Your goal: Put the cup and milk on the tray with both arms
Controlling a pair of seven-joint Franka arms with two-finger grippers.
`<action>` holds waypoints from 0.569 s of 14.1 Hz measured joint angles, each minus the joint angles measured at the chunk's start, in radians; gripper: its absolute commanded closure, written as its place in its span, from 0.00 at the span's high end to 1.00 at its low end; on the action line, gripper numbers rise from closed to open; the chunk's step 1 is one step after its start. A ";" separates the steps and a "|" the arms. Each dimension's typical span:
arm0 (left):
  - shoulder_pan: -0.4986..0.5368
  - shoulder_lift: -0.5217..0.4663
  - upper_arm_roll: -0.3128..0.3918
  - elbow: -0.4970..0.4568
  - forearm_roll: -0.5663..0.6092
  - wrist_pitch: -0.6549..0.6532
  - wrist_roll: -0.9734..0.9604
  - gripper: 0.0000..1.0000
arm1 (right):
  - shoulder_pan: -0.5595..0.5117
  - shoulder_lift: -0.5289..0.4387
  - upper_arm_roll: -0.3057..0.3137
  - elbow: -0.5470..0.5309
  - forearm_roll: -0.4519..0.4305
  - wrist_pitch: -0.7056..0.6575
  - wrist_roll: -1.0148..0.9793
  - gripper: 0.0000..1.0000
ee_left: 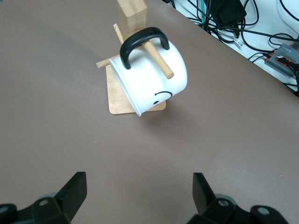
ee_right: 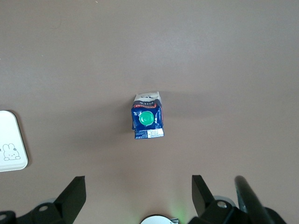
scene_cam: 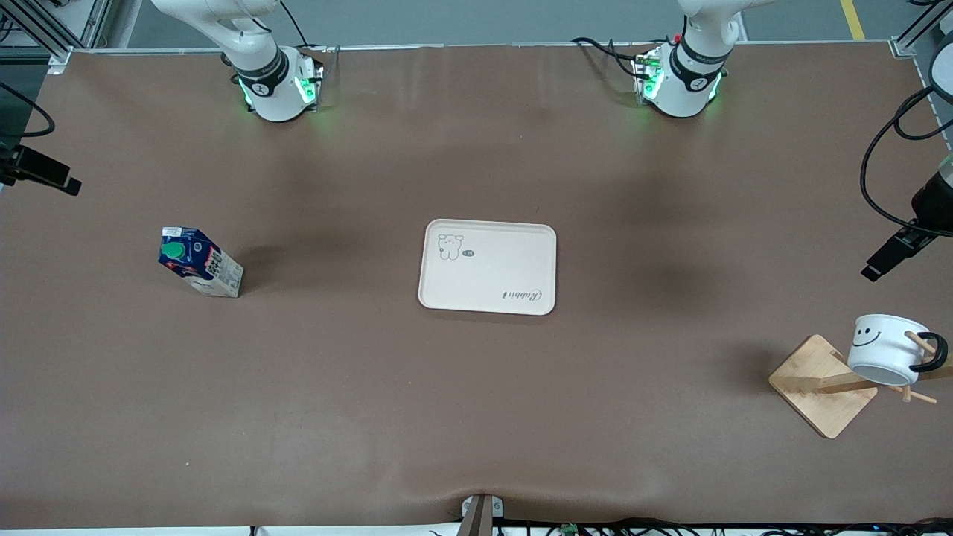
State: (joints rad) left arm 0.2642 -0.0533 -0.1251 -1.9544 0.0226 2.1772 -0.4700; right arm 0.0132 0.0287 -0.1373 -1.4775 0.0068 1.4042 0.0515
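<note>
The cup (scene_cam: pixel 882 350), a white mug with a black handle and a smiley face, hangs tilted on a peg of a wooden rack at the left arm's end of the table; it also shows in the left wrist view (ee_left: pixel 154 74). My left gripper (ee_left: pixel 139 179) is open and empty, high above the table beside the rack. The milk (scene_cam: pixel 199 262), a dark blue carton with a green cap, stands at the right arm's end and shows in the right wrist view (ee_right: pixel 148 121). My right gripper (ee_right: pixel 138 179) is open and empty, high above it. The cream tray (scene_cam: pixel 488 266) lies mid-table, bare. Both grippers show in the front view.
The rack's square wooden base (scene_cam: pixel 819 383) sits near the table's front corner, its post (ee_left: pixel 131 14) upright. My black grippers are at both table ends (scene_cam: pixel 904 246) (scene_cam: pixel 37 171). Cables (ee_left: pixel 233 23) lie off the table edge near the rack.
</note>
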 measured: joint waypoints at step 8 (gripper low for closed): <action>0.064 -0.021 0.000 -0.080 -0.088 0.150 0.000 1.00 | 0.011 0.002 0.003 0.015 0.000 0.019 0.000 1.00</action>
State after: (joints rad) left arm 0.3280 -0.0739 -0.1250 -2.0347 -0.0652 2.3275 -0.4701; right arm 0.0242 0.0303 -0.1345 -1.4625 0.0068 1.4235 0.0513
